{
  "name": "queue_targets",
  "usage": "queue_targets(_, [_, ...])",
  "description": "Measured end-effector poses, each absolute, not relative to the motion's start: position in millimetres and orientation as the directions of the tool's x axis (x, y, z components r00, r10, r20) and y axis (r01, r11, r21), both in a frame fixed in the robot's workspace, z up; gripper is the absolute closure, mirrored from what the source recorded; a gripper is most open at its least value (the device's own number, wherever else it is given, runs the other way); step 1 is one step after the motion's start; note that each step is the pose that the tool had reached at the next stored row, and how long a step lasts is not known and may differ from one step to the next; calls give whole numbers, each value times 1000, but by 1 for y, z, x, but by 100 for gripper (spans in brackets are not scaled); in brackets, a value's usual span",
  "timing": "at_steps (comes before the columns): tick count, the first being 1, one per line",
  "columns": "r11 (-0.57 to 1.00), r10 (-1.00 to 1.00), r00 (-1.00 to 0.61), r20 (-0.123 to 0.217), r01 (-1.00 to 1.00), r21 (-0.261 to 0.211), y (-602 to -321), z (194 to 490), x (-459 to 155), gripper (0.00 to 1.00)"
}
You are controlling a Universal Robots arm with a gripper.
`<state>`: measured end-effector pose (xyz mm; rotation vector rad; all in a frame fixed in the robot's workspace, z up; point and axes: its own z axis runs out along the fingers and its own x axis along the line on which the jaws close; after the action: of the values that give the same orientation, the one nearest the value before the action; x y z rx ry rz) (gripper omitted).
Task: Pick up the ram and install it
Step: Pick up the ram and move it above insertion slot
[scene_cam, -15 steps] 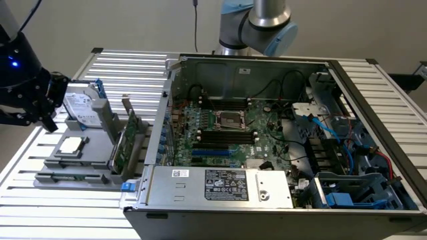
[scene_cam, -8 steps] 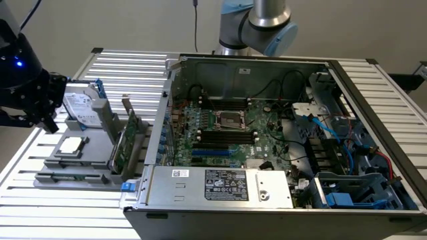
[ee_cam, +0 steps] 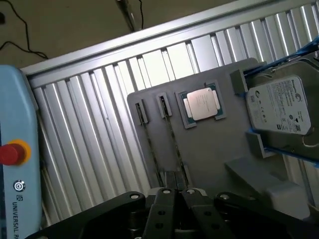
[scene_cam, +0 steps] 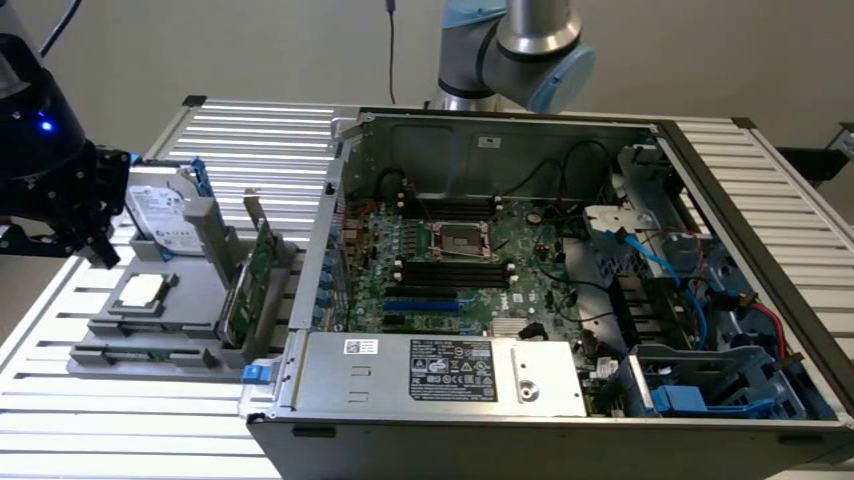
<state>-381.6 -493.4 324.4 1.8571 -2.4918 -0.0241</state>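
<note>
Two thin ram sticks stand edge-on in the slots of a grey holder tray (ee_cam: 214, 149): one ram stick (ee_cam: 171, 142) next to the CPU, the other (ee_cam: 149, 144) beside it. In the exterior view they lie along the tray's front edge (scene_cam: 147, 352). My black gripper (scene_cam: 96, 248) hangs over the table at the exterior view's left, beside and above the tray. In the wrist view its fingers (ee_cam: 167, 195) come together just past the sticks' near ends, with nothing between them. The motherboard's black ram slots (scene_cam: 454, 268) lie inside the open computer case (scene_cam: 561, 300).
On the tray sit a CPU (ee_cam: 202, 104) and a hard drive (ee_cam: 279, 107) in a blue frame. A taller green expansion card (scene_cam: 251, 285) stands at the tray's case-side edge. A teach pendant with a red button (ee_cam: 12, 152) lies on the slatted table.
</note>
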Motion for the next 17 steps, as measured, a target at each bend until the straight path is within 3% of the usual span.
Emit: queue_targets(17, [33, -999, -33, 20, -999, 10, -494, 321, -382, 89])
